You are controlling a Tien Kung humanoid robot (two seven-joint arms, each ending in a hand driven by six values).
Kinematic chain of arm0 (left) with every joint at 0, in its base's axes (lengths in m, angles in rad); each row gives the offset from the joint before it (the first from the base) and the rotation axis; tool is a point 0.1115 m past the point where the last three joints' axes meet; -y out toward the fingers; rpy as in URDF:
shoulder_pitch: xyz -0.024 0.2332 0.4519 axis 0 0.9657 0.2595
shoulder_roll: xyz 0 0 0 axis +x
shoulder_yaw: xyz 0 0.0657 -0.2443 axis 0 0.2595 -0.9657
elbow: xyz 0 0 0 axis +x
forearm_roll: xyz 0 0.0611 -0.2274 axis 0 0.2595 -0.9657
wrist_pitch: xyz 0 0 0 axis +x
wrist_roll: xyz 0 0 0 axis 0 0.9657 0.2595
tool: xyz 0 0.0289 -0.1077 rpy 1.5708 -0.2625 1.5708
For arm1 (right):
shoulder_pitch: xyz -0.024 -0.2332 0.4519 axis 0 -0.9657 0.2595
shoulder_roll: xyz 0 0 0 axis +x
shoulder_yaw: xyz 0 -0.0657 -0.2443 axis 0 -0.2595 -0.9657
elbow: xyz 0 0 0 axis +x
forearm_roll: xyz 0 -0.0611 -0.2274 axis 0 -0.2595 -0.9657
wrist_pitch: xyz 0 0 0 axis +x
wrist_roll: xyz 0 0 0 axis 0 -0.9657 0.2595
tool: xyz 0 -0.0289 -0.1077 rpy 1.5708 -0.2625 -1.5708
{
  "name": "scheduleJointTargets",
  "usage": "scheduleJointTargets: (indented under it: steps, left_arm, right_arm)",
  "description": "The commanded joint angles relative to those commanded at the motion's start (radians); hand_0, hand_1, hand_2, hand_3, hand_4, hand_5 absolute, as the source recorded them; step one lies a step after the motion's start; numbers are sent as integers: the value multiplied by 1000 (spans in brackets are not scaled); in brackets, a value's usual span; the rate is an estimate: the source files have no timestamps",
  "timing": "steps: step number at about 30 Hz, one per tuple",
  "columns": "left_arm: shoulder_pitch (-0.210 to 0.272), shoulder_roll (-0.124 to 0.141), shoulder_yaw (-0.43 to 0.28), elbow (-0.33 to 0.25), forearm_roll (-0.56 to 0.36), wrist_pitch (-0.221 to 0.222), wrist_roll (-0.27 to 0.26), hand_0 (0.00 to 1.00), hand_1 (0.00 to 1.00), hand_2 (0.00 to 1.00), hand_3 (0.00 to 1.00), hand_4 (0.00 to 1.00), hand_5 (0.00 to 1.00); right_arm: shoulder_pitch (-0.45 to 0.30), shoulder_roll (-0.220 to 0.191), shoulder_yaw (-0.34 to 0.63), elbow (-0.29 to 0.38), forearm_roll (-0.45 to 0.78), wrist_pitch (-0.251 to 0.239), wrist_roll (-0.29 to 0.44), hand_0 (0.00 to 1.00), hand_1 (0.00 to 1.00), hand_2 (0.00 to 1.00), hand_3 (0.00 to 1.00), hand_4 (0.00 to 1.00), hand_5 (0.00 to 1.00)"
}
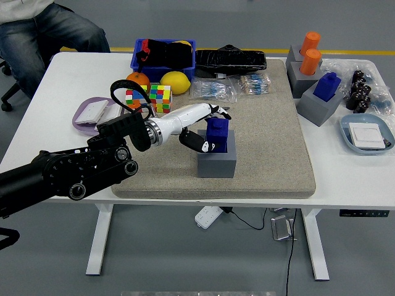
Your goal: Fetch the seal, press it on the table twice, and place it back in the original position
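Felt mat (pixel 271 142) covers the white table (pixel 74 80); left hand (pixel 203 126) pinching the blue seal (pixel 217 132) in its grey holder (pixel 217 161)

2 Rubik's cubes (pixel 150 97), lemon (pixel 176 82), orange (pixel 137 80), blue bin (pixel 163 54), 2 orange cylinders (pixel 310 52) in grey holders

A single head view looks forward and down from high on the robot's side, far enough back to take in the whole white counter (pixel 55 98), its legs and the grey floor beyond.
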Motion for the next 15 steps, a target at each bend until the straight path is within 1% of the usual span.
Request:
scheduleJointTargets:
  steps: [8,15]
  left_arm:
    - [0,-5,3,7,0,-2,6,831,530,466,805,559,2]
    - [0,-14,4,36,-11,1,3,831,530,472,805,560,2]
  right_arm:
    - [-2,1,0,0,1,-1,0,933,780,781,811,869,480]
    - [0,2,-1,-1,1,-1,1,933,780,781,812,869,479]
